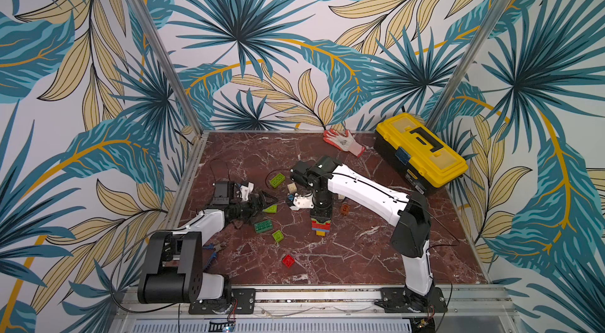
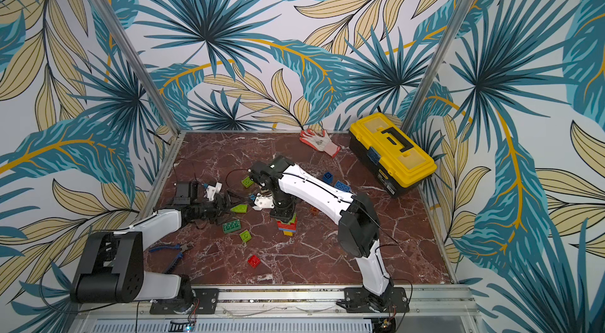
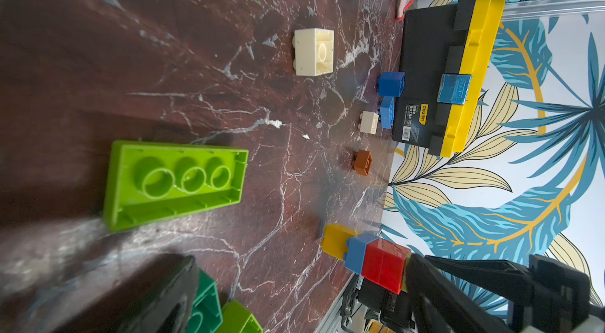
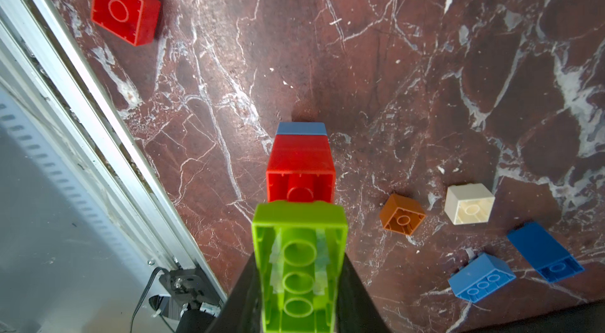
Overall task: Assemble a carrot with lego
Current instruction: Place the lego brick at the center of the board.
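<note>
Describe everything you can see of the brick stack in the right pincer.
The brick stack is glossy plastic: a lime oblong brick on top, hollow underside up, then red, blue and yellow below. It stands upright, near mid-table, the right pincer shut on the lime brick. Whether its yellow end touches the marble is unclear.

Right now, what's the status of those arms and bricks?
Left gripper open. Right gripper shut on lime brick topping red-blue-yellow stack. Orange brick nearby, not touching.

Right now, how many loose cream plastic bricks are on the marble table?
2. One cream studded plastic brick lies alone near the middle of the marble table; the second cream brick sits beside the small orange-brown plastic brick. More may be hidden.
</note>
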